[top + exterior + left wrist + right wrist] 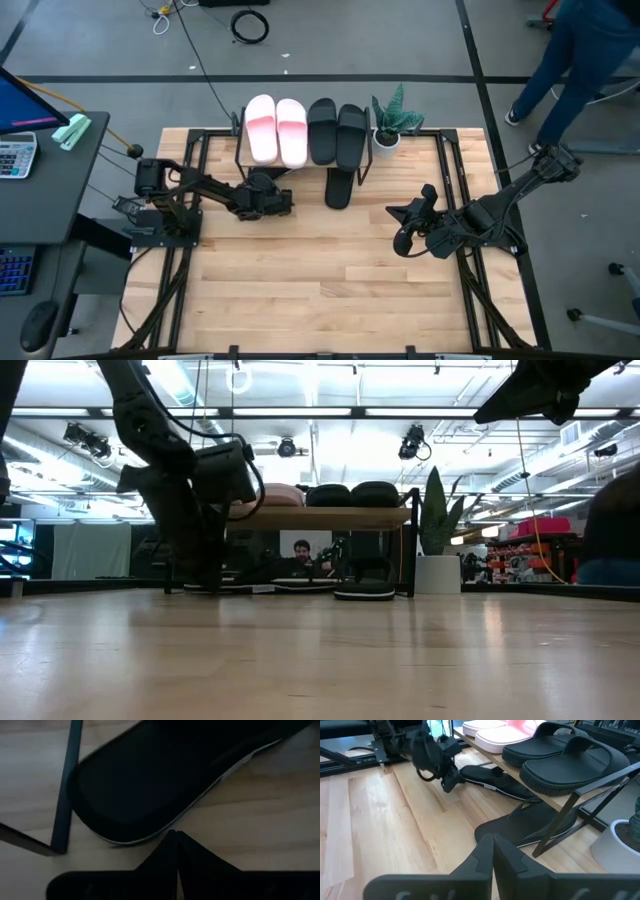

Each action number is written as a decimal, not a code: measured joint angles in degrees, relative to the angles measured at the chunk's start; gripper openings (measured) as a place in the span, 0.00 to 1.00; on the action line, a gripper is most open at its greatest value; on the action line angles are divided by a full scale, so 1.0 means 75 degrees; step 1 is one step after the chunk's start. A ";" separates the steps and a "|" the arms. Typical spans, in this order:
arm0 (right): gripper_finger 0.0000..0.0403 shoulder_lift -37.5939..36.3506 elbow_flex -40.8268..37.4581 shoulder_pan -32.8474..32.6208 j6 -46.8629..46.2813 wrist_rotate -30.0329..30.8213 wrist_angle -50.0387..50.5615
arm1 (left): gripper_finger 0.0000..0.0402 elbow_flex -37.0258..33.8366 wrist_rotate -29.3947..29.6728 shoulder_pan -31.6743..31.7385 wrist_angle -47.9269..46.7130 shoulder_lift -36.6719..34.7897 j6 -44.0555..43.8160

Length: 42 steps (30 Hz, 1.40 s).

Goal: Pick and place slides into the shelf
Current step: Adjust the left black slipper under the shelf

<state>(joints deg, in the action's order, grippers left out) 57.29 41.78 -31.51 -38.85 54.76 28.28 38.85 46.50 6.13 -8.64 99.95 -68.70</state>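
Note:
The shelf stands at the table's far middle. Two pink slides and two black slides lie on its top board. One thin black flip-flop lies flat on the table under the shelf. A second flip-flop lies half under it, its heel end sticking out toward the near edge. My left gripper is shut, low at the shelf's near left side, at the first flip-flop's end. My right gripper is shut and hangs above the table's right half, touching nothing. My left gripper meets the rounded end of the first flip-flop with the tips of its shut fingers. It comes slanting down from the table's left near side. The flip-flop lies flat on the table under the shelf.
A small potted plant stands at the shelf's right end. The shelf's black frame legs stand around the flip-flops. A person walks beyond the table's far right corner. Bare wood planks fill the near half.

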 joint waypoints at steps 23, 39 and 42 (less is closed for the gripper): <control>0.02 0.0038 0.0000 0.0000 -0.0003 -0.0546 -0.0001 | 0.01 0.1145 0.0561 -0.1443 0.0002 -0.0309 0.1625; 0.03 0.3288 0.0006 0.1567 0.2282 -0.2641 -0.5405 | 0.05 0.3961 0.1299 -0.1826 -0.4820 -0.1385 0.2375; 0.06 0.3858 0.0009 0.2064 0.2387 -0.3528 -0.6268 | 0.07 0.4186 0.1108 -0.1827 -0.4821 -0.1397 0.3075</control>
<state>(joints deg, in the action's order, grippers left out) 86.23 41.85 -16.03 -20.95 28.30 -18.73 70.24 54.82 -7.57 -44.80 89.47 -45.64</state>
